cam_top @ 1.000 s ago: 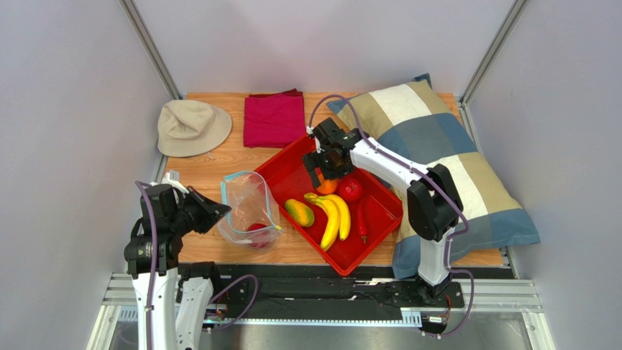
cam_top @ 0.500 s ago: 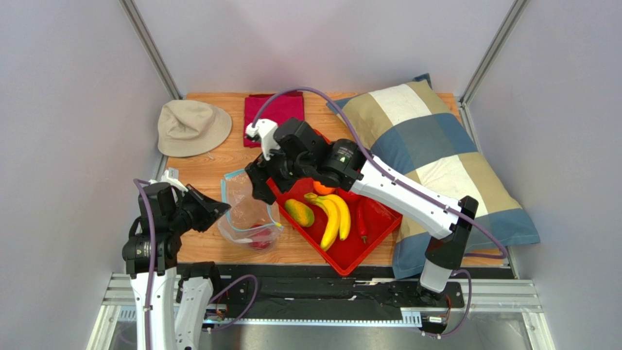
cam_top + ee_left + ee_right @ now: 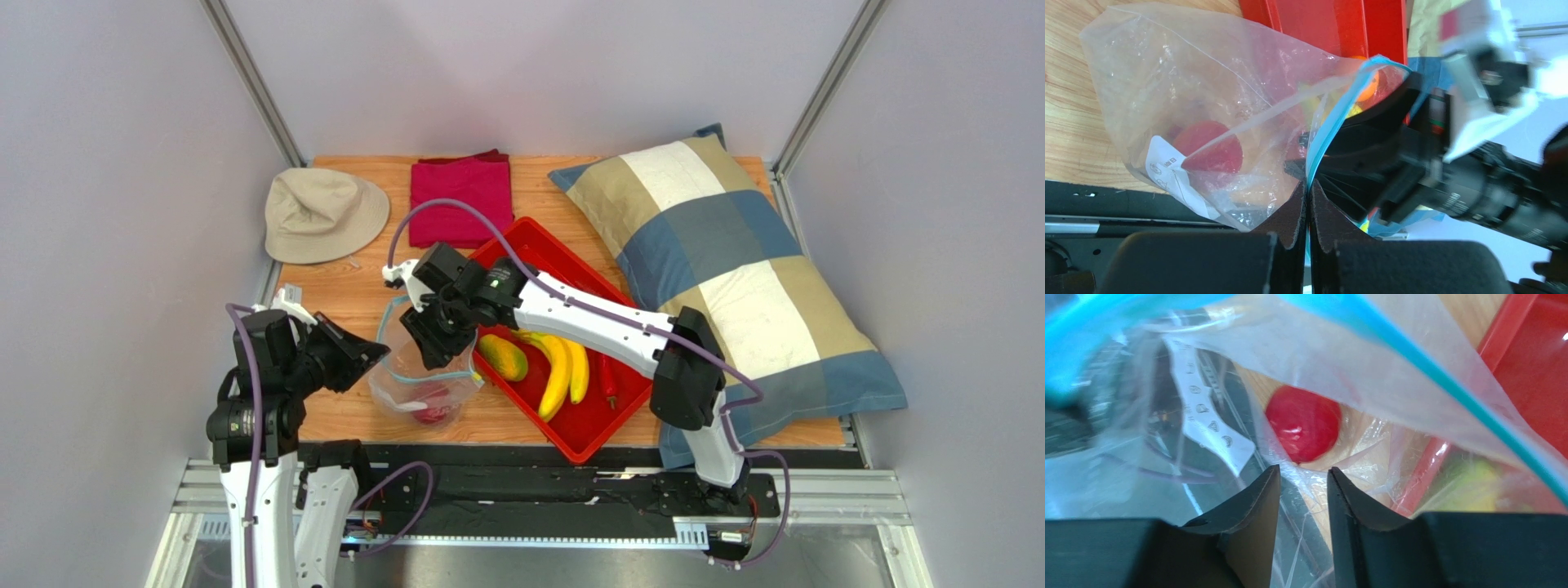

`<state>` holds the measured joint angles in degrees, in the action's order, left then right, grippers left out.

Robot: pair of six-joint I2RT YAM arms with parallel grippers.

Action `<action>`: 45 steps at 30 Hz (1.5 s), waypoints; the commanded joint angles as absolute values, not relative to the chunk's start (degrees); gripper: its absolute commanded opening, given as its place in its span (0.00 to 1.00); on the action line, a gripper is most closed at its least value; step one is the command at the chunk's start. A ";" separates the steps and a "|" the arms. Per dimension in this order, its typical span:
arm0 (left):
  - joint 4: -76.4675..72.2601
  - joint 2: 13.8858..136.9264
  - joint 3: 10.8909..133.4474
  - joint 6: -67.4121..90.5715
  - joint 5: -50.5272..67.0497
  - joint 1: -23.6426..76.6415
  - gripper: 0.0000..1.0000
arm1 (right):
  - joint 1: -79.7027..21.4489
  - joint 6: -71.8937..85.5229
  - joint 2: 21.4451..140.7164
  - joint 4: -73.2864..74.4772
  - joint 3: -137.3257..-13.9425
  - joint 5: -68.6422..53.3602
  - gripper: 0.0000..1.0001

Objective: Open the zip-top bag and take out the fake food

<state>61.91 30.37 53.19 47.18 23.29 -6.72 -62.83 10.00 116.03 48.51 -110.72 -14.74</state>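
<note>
The zip-top bag (image 3: 417, 382) lies open on the wood just left of the red tray (image 3: 586, 429). My left gripper (image 3: 374, 355) is shut on the bag's blue zip strip (image 3: 1333, 116) at the near rim. My right gripper (image 3: 432, 355) reaches into the bag's mouth. Its jaws stand a narrow gap apart with nothing between them (image 3: 1303, 474). One round red piece of fake food (image 3: 1303, 430) lies at the bag's bottom just beyond those fingertips, beside the white label (image 3: 1211, 435). A mango (image 3: 503, 358), a banana bunch (image 3: 558, 368) and a chilli (image 3: 610, 380) lie in the tray.
A beige hat (image 3: 323, 214) and a folded magenta cloth (image 3: 460, 200) lie at the back of the table. A large checked pillow (image 3: 736, 270) fills the right side, against the tray. My right arm stretches across the tray's back half, hiding what is under it.
My right arm swung left from over the tray into the bag's mouth, and its jaws narrowed. My left gripper stayed shut on the zip strip.
</note>
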 commanded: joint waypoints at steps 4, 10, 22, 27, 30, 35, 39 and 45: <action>60.82 29.53 52.73 47.37 24.17 -6.59 0.00 | -63.72 7.74 118.30 48.60 -109.51 -17.04 0.37; 60.56 29.27 51.42 47.46 24.43 -6.59 0.00 | -66.53 6.94 119.09 48.52 -107.41 -16.88 0.42; 62.04 27.69 49.57 46.94 23.47 -6.59 0.00 | -66.97 13.89 120.40 35.86 -102.22 -17.15 0.38; 62.93 26.28 48.43 47.28 23.29 -6.59 0.00 | -66.89 12.48 121.02 35.33 -102.39 -14.15 0.40; 63.28 25.84 47.73 47.46 23.55 -6.59 0.00 | -66.97 12.13 122.08 35.77 -103.09 -16.51 0.43; 63.81 25.58 47.90 46.85 23.29 -6.68 0.00 | -67.85 12.13 120.85 34.37 -98.62 -20.56 0.56; 63.72 25.58 47.99 47.11 23.38 -6.59 0.00 | -68.55 11.51 120.32 34.10 -95.98 -24.16 0.66; 63.81 25.58 47.81 47.11 23.38 -6.59 0.00 | -70.22 10.37 121.55 34.45 -95.97 -27.95 0.77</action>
